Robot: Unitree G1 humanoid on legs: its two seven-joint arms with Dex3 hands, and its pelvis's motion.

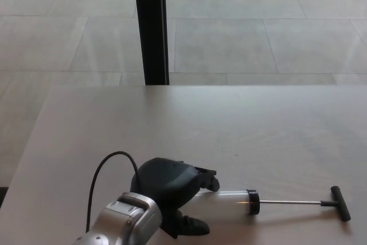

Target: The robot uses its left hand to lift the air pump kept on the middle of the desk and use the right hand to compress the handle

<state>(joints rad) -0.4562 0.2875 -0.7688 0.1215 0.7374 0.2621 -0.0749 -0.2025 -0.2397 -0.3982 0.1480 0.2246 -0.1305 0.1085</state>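
From the head view, the air pump (252, 201) lies flat on the desk (229, 124) close to the near edge, its clear barrel pointing left and its thin rod running right to a black T-handle (340, 203). The left hand (172, 190) sits curled over the barrel's left end, fingers (205, 178) on the far side and the thumb underneath toward the camera, and it is still closing around the pump. A black cable (106, 173) loops up behind the wrist. The rest of the desk is bare out to its far edge, where a dark post (150, 27) stands against the tiled floor (258, 32).
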